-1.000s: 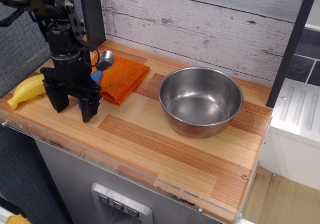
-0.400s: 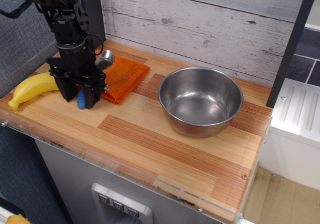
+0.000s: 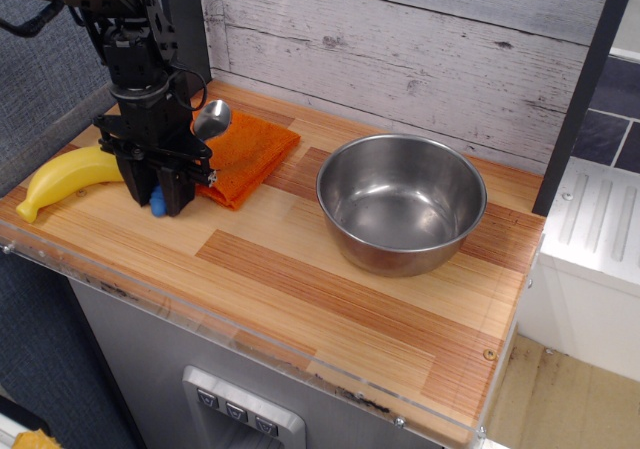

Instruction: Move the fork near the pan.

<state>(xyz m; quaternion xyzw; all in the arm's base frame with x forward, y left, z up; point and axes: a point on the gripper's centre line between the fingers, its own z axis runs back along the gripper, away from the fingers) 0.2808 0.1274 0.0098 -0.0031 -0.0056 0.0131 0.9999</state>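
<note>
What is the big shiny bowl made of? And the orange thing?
The pan looks like polished steel: silvery, with mirror-like reflections inside. The orange thing seems to be soft cloth: matte, folded, with a slightly fuzzy surface.

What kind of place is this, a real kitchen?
Probably a mock kitchen counter: a wooden worktop against a plank wall, with a steel pan, an orange cloth and a banana.

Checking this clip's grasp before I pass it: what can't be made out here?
- Fork: handle mostly hidden by the claw; only its blue tip and metal head show.
- Claw closure: fingers look tight on the handle, contact unseen.
- Banana: right end behind the claw.
- Arm: cut off at the top edge.
</note>
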